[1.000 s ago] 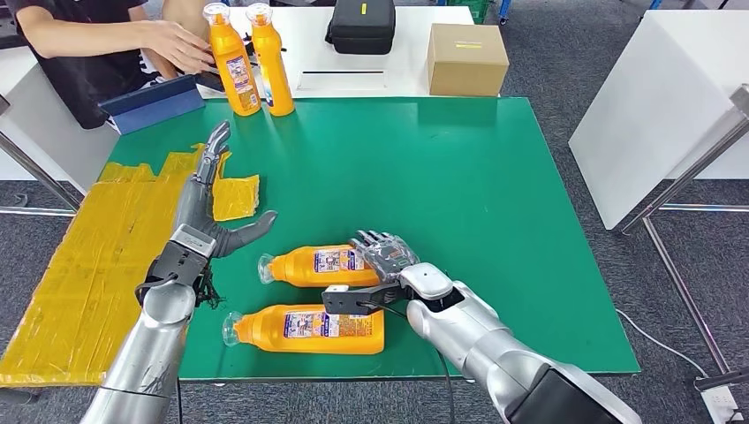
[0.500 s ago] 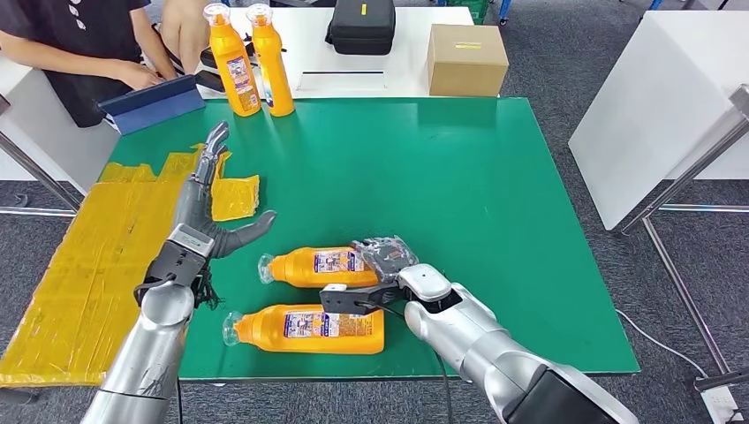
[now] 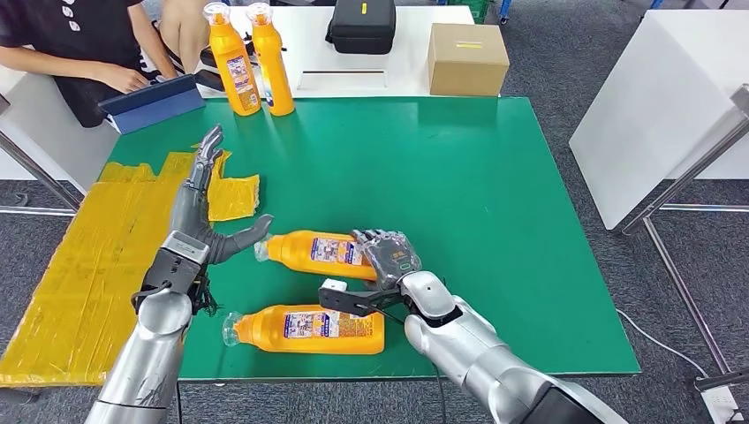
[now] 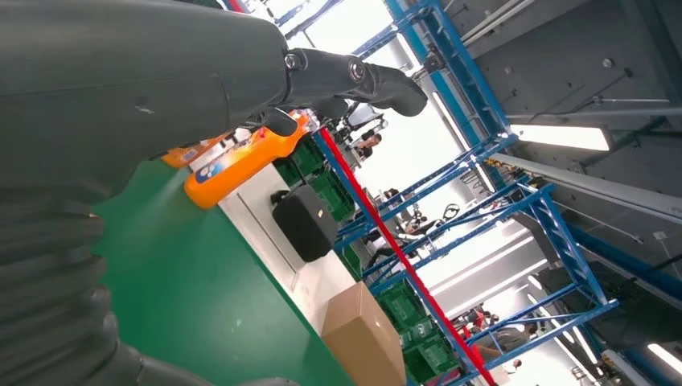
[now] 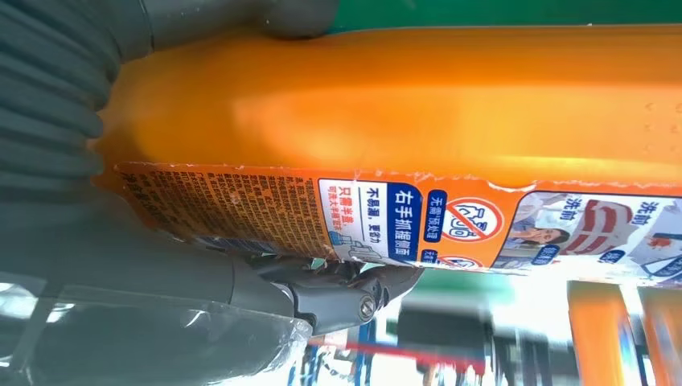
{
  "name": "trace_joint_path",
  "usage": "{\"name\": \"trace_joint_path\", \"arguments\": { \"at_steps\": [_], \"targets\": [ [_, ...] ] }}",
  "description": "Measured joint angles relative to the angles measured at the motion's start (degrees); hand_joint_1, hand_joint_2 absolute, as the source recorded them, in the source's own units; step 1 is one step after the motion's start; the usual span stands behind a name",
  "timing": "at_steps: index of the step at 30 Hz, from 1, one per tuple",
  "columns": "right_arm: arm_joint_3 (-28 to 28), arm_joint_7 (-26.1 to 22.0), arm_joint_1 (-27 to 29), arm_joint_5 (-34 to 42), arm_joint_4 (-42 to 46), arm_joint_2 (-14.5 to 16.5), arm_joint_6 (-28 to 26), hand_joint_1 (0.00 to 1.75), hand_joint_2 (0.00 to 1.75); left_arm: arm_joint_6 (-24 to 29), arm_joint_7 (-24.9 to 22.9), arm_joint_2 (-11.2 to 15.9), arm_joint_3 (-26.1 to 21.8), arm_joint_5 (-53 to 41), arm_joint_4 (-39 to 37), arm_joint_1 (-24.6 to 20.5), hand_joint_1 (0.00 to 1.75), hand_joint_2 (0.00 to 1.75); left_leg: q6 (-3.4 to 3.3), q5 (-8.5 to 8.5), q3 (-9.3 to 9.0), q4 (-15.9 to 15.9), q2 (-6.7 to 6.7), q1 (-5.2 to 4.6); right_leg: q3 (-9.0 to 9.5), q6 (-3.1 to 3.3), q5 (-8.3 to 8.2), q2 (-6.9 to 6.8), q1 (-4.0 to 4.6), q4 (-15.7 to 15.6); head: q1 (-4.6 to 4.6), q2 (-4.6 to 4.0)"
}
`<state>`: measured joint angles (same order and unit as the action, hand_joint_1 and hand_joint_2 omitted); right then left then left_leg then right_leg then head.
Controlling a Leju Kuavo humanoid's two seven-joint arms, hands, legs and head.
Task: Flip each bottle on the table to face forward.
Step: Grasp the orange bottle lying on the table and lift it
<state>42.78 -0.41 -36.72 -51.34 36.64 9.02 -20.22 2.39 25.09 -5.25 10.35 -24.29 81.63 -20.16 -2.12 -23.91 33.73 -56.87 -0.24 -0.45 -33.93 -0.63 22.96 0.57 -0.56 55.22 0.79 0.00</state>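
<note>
Two orange bottles are on their sides, one on the green table (image 3: pixel 495 177) and one held just above it, caps pointing left. My right hand (image 3: pixel 389 258) grips the farther bottle (image 3: pixel 313 252) by its base, fingers over it and thumb (image 3: pixel 349 299) below; the right wrist view shows its orange body and label (image 5: pixel 418 104) up close. The nearer lying bottle (image 3: pixel 309 328) rests free by the front edge. My left hand (image 3: pixel 196 208) is open with fingers stretched out, its thumb close to the held bottle's cap. Two more orange bottles (image 3: pixel 231 60) (image 3: pixel 269 58) stand upright at the far edge, and both show in the left wrist view.
Yellow taped sheeting (image 3: pixel 97 256) covers the table's left side. On a white table behind sit a black case (image 3: pixel 362 25) and a cardboard box (image 3: pixel 466 58). A person (image 3: pixel 79 53) sits at the back left by a blue tablet cover (image 3: pixel 152 102). A white table (image 3: pixel 662 106) stands at right.
My right hand has carried the farther lying bottle a little up. The person's hands have drawn back from the upright bottles.
</note>
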Motion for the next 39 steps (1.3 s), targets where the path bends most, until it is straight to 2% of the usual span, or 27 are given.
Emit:
{"name": "trace_joint_path", "arguments": {
  "at_steps": [6,12,16,20,23,29,35,39],
  "targets": [
    [-4.6,-3.6,2.6,3.9,8.1,-1.0,-2.7,1.75,1.75,-0.9,0.0,0.0,-0.4,2.0,0.1,0.6,0.00,1.75,0.00,-0.01,0.06,0.0,-0.02,0.00,-0.05,0.00,0.01,-0.01,0.00,0.0,0.01,0.00],
    [-11.9,-12.0,6.9,16.6,17.3,-1.0,-8.6,1.75,1.75,-3.7,-2.4,0.0,-0.9,5.8,-0.6,-0.2,0.00,1.75,0.00,-0.01,0.08,0.0,-0.02,-0.01,-0.08,0.00,0.01,-0.02,0.00,0.0,0.00,0.00],
    [-16.5,-19.1,8.4,26.2,20.2,-0.4,-9.5,1.75,1.75,-5.8,-3.7,-0.2,-0.9,8.9,-1.9,-1.3,0.00,1.75,0.00,-0.01,0.09,0.0,0.02,-0.02,-0.09,0.00,0.00,0.02,0.00,0.0,0.00,0.00],
    [-19.7,-27.5,8.3,35.0,19.3,1.4,-10.0,1.75,1.75,-6.5,-5.4,-1.0,-0.4,13.3,-3.4,-3.0,0.00,1.75,0.00,0.00,0.09,0.0,0.01,-0.01,-0.10,0.00,0.00,0.02,0.00,0.0,0.00,0.00],
    [-21.4,-32.0,7.7,38.8,17.1,3.0,-11.3,1.75,1.75,-6.1,-6.7,-1.6,0.3,16.1,-4.5,-4.6,0.00,1.75,0.00,0.00,0.09,0.0,0.01,0.00,-0.10,0.00,0.00,0.01,0.00,0.0,-0.01,0.00],
    [-22.7,-33.4,7.1,40.2,14.6,4.3,-11.8,1.75,1.75,-6.2,-7.3,-2.3,0.8,17.3,-5.8,-5.8,0.00,1.75,0.00,-0.01,0.11,0.0,0.01,0.01,-0.13,0.00,0.00,0.02,0.00,0.0,-0.01,0.00],
    [-22.8,-38.6,3.9,43.0,10.0,6.3,-10.9,1.75,1.75,-12.4,-11.2,-2.8,3.1,25.1,-8.6,-8.5,0.00,1.75,0.00,0.01,0.16,0.0,0.01,0.00,-0.16,0.00,0.00,0.02,0.00,0.0,0.01,0.00],
    [-21.6,-39.3,1.3,41.8,6.5,7.9,-10.6,1.75,1.75,-13.2,-12.7,-3.1,5.6,26.6,-10.8,-11.0,0.00,1.75,-0.01,0.02,0.16,0.0,0.01,0.00,-0.15,0.00,-0.01,0.02,0.00,0.0,-0.01,0.00]
  ]
}}
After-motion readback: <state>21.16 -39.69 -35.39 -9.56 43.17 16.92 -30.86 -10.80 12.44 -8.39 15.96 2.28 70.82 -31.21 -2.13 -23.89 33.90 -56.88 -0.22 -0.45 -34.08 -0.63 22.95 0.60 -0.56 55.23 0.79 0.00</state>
